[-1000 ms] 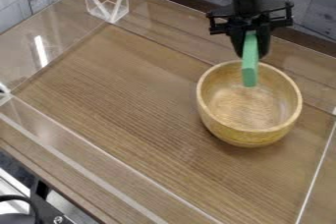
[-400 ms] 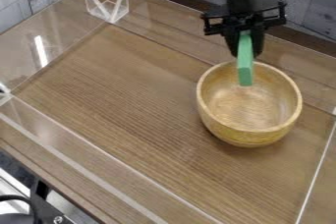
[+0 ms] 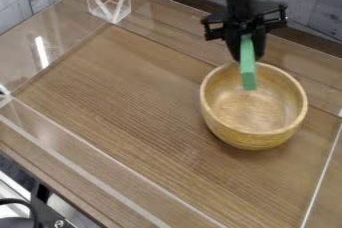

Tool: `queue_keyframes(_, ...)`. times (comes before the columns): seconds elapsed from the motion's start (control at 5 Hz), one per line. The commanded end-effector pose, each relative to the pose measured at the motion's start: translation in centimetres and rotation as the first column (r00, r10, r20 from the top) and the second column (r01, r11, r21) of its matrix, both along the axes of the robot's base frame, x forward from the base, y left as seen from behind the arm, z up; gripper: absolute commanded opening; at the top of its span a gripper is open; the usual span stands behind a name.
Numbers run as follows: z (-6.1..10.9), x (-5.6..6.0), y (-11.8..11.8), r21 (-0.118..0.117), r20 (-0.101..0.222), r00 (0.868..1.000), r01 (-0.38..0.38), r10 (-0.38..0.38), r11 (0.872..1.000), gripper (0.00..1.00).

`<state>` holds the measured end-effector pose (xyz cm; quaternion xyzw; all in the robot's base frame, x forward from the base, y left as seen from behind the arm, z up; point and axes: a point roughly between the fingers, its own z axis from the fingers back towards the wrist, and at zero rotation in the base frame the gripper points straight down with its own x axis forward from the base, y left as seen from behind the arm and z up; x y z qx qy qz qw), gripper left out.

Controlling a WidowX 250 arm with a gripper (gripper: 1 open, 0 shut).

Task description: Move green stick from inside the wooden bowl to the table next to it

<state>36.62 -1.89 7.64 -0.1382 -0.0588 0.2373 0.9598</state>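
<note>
The green stick (image 3: pixel 249 64) hangs upright from my gripper (image 3: pixel 246 40), which is shut on its top end. Its lower end hovers inside the back rim of the wooden bowl (image 3: pixel 254 105), just above the pale hollow. The round tan bowl sits on the brown wood-grain table (image 3: pixel 120 92) at the right. My black gripper points steeply down, above the bowl's back edge.
Low clear plastic walls (image 3: pixel 54 32) edge the table on the left, front and right. A small clear folded stand (image 3: pixel 108 5) sits at the back left corner. Brown tabletop stretches left of the bowl.
The gripper with the green stick has shifted a little to the left. The bowl has stayed put.
</note>
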Motion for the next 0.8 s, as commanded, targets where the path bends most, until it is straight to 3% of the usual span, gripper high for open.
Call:
queue_keyframes(0.0,3.1,0.7,1.3,0.001,0.097,0.994,-0.059,0.058,0.998,0.0)
queue_keyframes(0.2,3.2,0.6,2.2,-0.005,0.106,0.986,-0.13,0.13,0.991,0.0)
queue_keyframes(0.6,3.1,0.6,2.6,-0.031,0.115,0.949,-0.293,0.294,0.956,0.0)
